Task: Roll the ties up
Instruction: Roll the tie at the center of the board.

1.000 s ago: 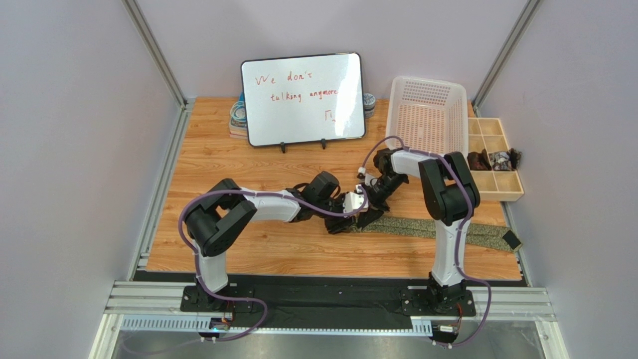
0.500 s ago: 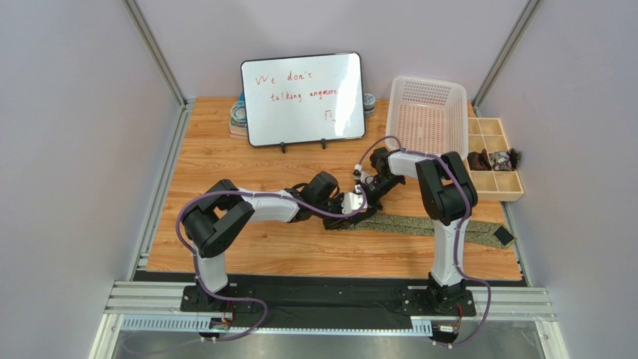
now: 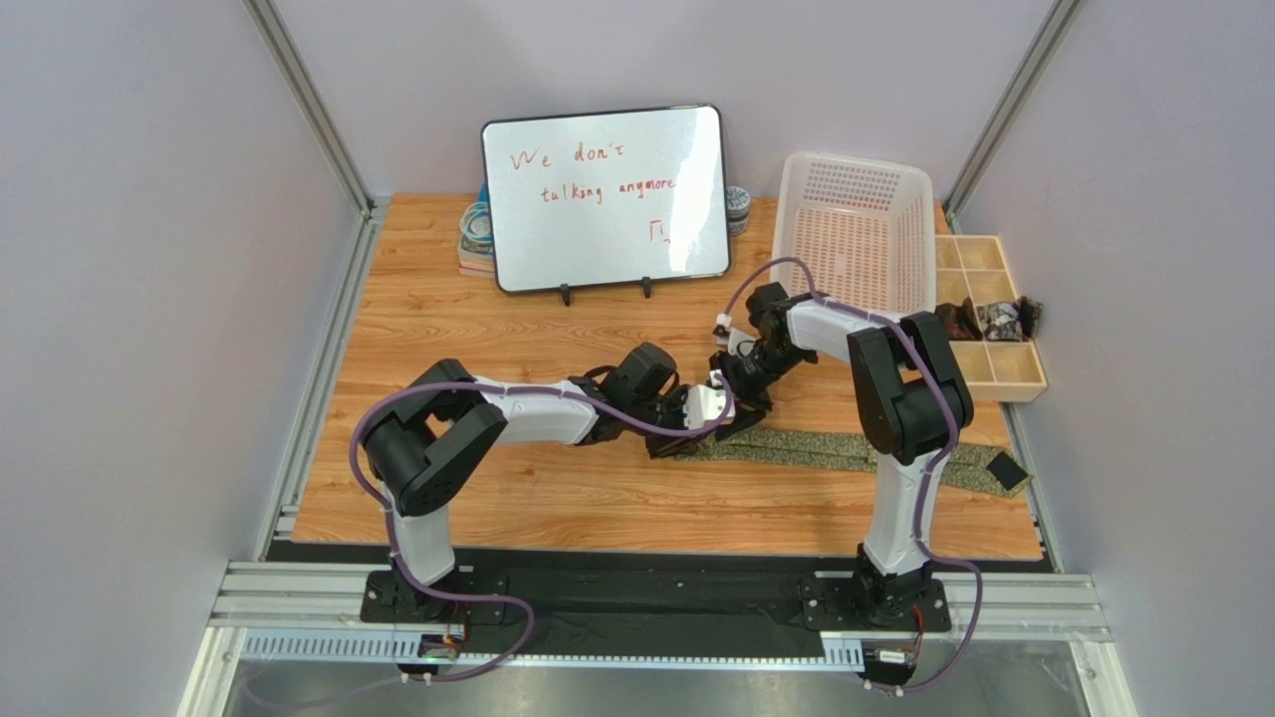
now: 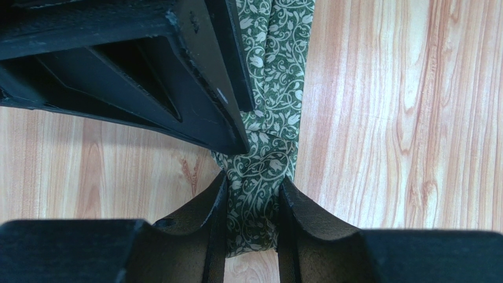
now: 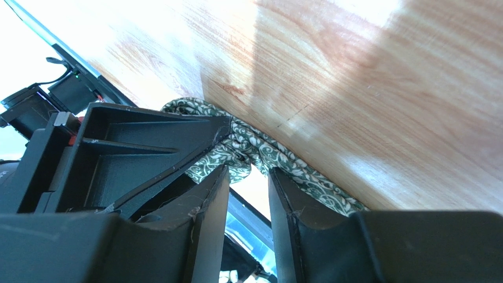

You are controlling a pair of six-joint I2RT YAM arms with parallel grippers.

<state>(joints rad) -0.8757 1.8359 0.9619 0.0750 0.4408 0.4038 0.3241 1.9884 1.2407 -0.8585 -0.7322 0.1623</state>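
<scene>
The tie [image 3: 838,448], olive-green with a pale vine pattern, lies flat across the right half of the wooden table, its black-lined tip [image 3: 1006,472] at the far right. The tie's left end is bunched where both grippers meet. My left gripper [image 4: 254,183] is shut on that end of the tie [image 4: 277,76], fabric filling the gap between its fingers. My right gripper [image 5: 248,171] is open, with daylight between its fingers and the tie's crumpled fold [image 5: 254,150] just past its tips. From above, the left gripper [image 3: 701,418] and right gripper [image 3: 737,389] nearly touch.
A whiteboard [image 3: 606,197] with red writing stands at the back, with small items [image 3: 476,232] behind its left edge. A white plastic basket [image 3: 853,224] sits at the back right, and a compartment tray [image 3: 988,314] holding dark items lies beside it.
My left gripper has closed onto the tie's left end. My right gripper, shut before, has opened and let go. The tie's black tip has slid slightly left.
</scene>
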